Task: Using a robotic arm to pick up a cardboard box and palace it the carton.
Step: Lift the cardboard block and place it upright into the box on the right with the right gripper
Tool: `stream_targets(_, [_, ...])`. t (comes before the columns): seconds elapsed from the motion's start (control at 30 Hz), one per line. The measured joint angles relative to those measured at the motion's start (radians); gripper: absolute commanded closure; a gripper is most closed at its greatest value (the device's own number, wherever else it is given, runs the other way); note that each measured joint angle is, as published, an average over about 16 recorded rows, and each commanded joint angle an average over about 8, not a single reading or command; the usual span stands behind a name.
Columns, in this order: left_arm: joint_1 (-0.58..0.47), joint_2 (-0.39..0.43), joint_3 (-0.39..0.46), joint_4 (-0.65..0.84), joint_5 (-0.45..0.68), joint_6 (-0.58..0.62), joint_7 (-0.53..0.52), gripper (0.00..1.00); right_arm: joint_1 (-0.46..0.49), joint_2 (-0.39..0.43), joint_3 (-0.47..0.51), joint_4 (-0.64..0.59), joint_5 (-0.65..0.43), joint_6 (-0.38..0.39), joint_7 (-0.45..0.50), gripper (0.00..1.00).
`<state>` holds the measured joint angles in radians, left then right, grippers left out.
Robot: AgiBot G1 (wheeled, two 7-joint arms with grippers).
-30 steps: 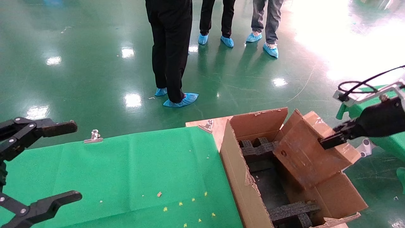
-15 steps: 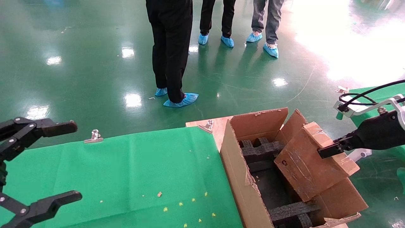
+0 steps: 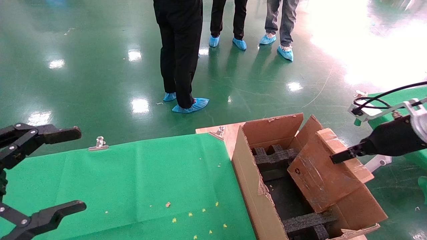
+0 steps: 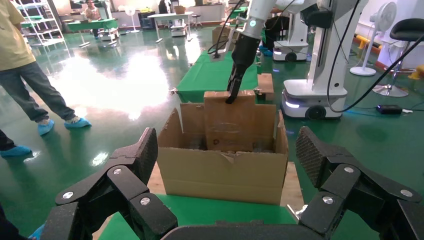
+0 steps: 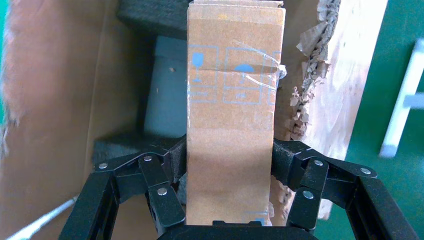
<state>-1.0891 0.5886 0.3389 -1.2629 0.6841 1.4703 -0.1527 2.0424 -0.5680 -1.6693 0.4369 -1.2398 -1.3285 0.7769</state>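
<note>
My right gripper [image 3: 340, 156] is shut on the small brown cardboard box [image 3: 325, 170]. It holds the box tilted inside the large open carton [image 3: 248, 176], leaning on the carton's right wall above the black foam inserts [image 3: 272, 158]. In the right wrist view the box [image 5: 232, 110], with blue printed marks and clear tape, sits clamped between both pads [image 5: 287, 162] of my right gripper [image 5: 230, 162]. In the left wrist view the white robotic arm [image 4: 255, 20] holds the box [image 4: 235, 122] upright in the carton [image 4: 220, 172]. My left gripper [image 3: 66, 170] is open, parked over the green cloth.
A green cloth [image 3: 133, 186] covers the table left of the carton, held by metal clips [image 3: 99, 144]. Several people in blue shoe covers [image 3: 190, 105] stand on the green floor beyond. A second green table [image 3: 400, 96] lies at the right behind my right arm.
My right gripper has moved the box left and lower into the carton. The left arm has not moved.
</note>
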Motion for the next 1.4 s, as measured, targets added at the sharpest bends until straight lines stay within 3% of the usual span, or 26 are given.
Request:
stream_targets(0.3, [0.0,0.0,0.0,0.0,0.0,0.0,0.0,0.0,-0.038,-0.057,-0.025,-0.032,-0.03,0.057,0.156,1.0])
stream_targets(0.63, [0.0,0.0,0.0,0.0,0.0,0.0,0.0,0.0,-0.068,-0.074,-0.042,0.003,-0.057,0.126,0.26,1.0])
stream_targets(1.0, [0.0,0.0,0.0,0.0,0.0,0.0,0.0,0.0,-0.114,-0.076,-0.052,0.063,-0.069,0.189,0.31,1.0])
stream_targets(1.4, [0.0,0.0,0.001,0.0,0.0,0.0,0.0,0.0,-0.195,-0.107,-0.058,0.072,-0.069,0.278,0.3,1.0])
